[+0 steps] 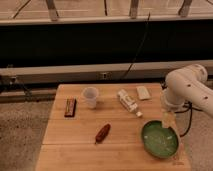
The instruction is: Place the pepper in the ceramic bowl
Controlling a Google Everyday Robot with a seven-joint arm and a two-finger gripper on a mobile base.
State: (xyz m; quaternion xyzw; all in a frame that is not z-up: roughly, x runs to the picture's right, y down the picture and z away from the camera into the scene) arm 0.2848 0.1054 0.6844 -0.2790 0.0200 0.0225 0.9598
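Nothing done yet: pepper (103, 133) lies on the table (70, 150), near-centre, well left of the ceramic bowl (159, 143) (bowl empty). Gripper (167, 120) hangs over the bowl's far-right rim, fingers apparently spread wide, holding nothing. Reach, pick and drop all left.

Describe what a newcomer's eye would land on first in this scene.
The bulky white robot arm stands out at the right, its gripper hanging by the far right rim of the wide glossy green ceramic bowl at the near right corner of the wooden table. Next comes the small dark red chili pepper, lying alone mid-table, left of the bowl.
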